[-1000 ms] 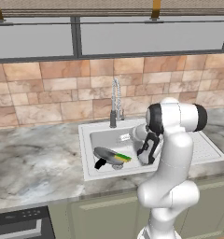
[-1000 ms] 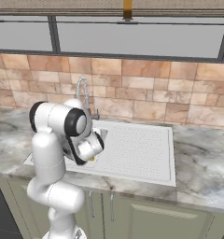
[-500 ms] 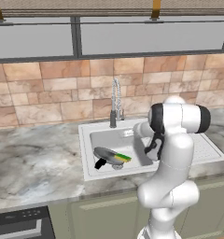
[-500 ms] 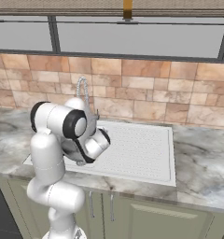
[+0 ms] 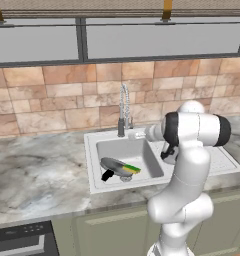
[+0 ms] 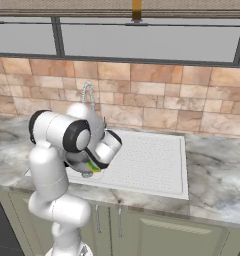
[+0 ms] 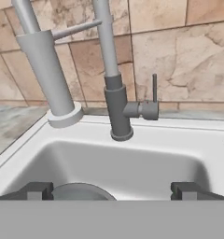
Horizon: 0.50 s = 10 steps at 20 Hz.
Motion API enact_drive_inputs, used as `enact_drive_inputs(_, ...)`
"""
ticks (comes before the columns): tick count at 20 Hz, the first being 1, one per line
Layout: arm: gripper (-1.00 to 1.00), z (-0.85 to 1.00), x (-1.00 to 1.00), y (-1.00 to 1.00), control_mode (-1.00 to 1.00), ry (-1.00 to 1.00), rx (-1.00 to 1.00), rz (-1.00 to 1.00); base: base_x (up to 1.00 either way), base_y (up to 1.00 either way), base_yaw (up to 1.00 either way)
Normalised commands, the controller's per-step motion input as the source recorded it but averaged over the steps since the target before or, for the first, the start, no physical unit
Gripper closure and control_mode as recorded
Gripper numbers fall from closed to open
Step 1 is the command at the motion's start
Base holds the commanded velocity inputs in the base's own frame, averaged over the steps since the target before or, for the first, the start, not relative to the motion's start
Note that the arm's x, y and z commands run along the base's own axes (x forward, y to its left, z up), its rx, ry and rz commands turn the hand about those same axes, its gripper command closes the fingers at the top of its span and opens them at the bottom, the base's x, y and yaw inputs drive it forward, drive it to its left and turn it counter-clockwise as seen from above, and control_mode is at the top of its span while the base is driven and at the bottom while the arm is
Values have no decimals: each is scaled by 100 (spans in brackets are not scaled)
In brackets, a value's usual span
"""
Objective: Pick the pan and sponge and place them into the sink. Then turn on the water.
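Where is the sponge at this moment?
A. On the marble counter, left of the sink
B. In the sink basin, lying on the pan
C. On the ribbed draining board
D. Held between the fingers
B: in the left base view the green and yellow sponge lies on the pan inside the basin of the sink.

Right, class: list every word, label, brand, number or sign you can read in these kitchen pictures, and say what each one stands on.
None: no readable text anywhere.
The faucet, sink, pan and sponge carry no lettering.
The wall tiles show veining only.
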Motion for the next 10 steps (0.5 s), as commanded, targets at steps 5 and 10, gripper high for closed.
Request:
enact_drive_inputs(5,-100,21,0,-8,-100,-3,6,3,0,0,0)
enact_drive_inputs(10,-100,7,0,-19,-100,-2,4,3,0,0,0)
